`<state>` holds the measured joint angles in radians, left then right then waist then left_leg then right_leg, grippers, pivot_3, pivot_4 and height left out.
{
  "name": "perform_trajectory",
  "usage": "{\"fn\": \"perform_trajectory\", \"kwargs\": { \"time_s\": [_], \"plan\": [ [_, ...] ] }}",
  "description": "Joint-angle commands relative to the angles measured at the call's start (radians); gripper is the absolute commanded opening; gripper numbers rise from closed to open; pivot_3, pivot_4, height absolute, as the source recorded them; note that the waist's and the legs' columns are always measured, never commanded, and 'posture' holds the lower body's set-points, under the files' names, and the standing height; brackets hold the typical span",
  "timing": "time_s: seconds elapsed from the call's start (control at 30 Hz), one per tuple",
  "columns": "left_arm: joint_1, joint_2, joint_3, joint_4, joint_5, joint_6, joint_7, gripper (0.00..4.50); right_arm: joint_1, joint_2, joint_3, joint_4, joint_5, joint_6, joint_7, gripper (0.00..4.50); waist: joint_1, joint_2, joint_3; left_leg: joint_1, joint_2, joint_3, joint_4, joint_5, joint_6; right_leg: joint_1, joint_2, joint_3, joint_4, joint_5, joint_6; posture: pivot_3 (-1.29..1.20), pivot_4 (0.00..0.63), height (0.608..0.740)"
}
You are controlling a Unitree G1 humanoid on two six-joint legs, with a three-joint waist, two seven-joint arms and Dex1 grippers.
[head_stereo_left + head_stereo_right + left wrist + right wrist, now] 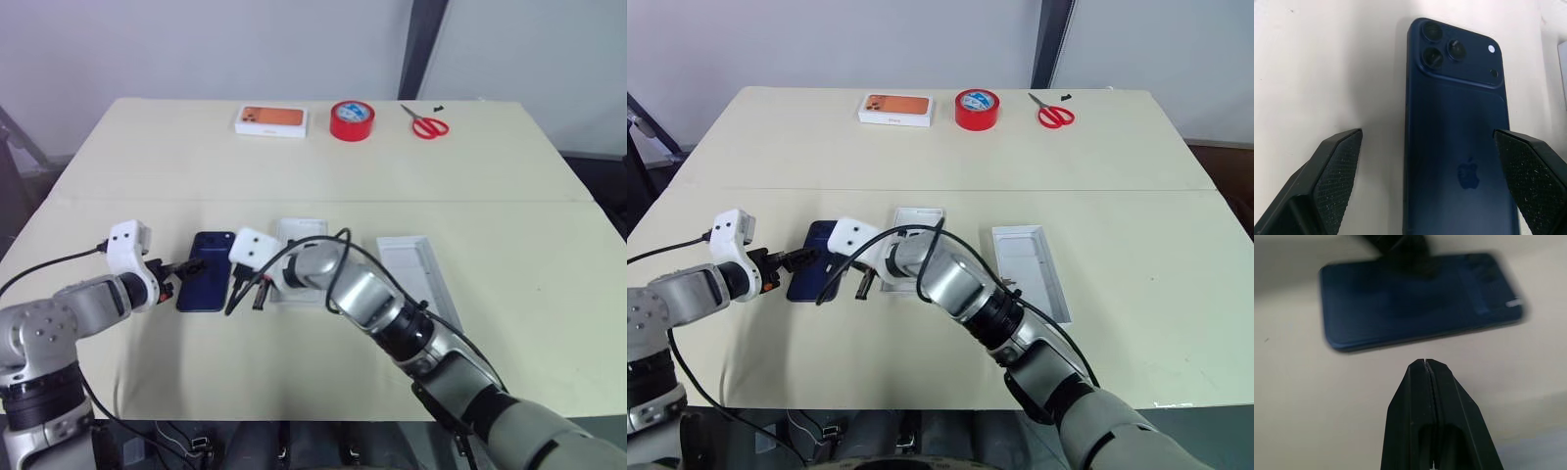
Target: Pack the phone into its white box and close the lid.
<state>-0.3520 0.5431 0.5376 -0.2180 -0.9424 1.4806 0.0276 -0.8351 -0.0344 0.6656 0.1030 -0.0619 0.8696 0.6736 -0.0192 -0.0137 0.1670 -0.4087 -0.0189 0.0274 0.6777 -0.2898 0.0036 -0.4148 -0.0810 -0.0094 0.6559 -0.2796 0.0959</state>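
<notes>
- Lying flat, back up, left of centre in the head views, the phone (206, 270) is a slim navy slab with rounded corners, a glossy back and a raised lens cluster.
- Left gripper (1430, 181) is spread wide; its black, finely knurled pads (1337, 171) flank the phone without touching it.
- Right gripper (1425, 363) is pressed closed on nothing, its smooth black tips over bare table (294, 362) just beside the phone's long edge.
- Right of centre sits the white box (423, 274), shallow, low-walled cardboard.
- Along the frame's top: an orange-topped box (271, 119), a red tape roll (352, 120), scissors (426, 123).

Cream table (323, 176) before a pale wall (196, 49), dark post (423, 44)
</notes>
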Motion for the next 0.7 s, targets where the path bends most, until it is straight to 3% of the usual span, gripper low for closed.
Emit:
{"fn": "perform_trajectory", "kwargs": {
  "time_s": [0.03, 0.37, 0.7],
  "plan": [
    [-0.011, -0.061, 0.021, 0.011, -0.017, 0.112, -0.006, 4.49, -0.047, 0.034, 0.027, 0.041, -0.023, 0.004, -0.001, 0.0, 0.0, 0.0, 0.0, 0.0, 0.0, 0.0, 0.0, 0.0, 0.0, 0.0, 0.0, 0.0, 0.0, 0.0, 0.0, 0.0, 0.15, 0.725],
    [0.006, -0.199, 0.069, -0.044, -0.173, 0.134, 0.078, 4.49, -0.053, 0.051, 0.047, 0.099, -0.068, -0.055, -0.012, 0.0, 0.002, 0.0, -0.002, 0.001, -0.001, -0.001, 0.0, 0.0, 0.0, 0.002, -0.001, 0.0, 0.0, 0.0, 0.0, 0.0, 0.15, 0.725],
    [-0.075, -0.323, 0.246, 0.051, -0.336, 0.134, 0.274, 4.49, -0.038, 0.038, 0.025, 0.075, -0.075, -0.057, -0.006, 0.0, 0.007, 0.0, -0.003, 0.001, -0.001, -0.002, 0.001, 0.0, 0.0, 0.002, -0.001, 0.0, 0.0, 0.0, 0.0, 0.0, 0.15, 0.725]
  ]
}}
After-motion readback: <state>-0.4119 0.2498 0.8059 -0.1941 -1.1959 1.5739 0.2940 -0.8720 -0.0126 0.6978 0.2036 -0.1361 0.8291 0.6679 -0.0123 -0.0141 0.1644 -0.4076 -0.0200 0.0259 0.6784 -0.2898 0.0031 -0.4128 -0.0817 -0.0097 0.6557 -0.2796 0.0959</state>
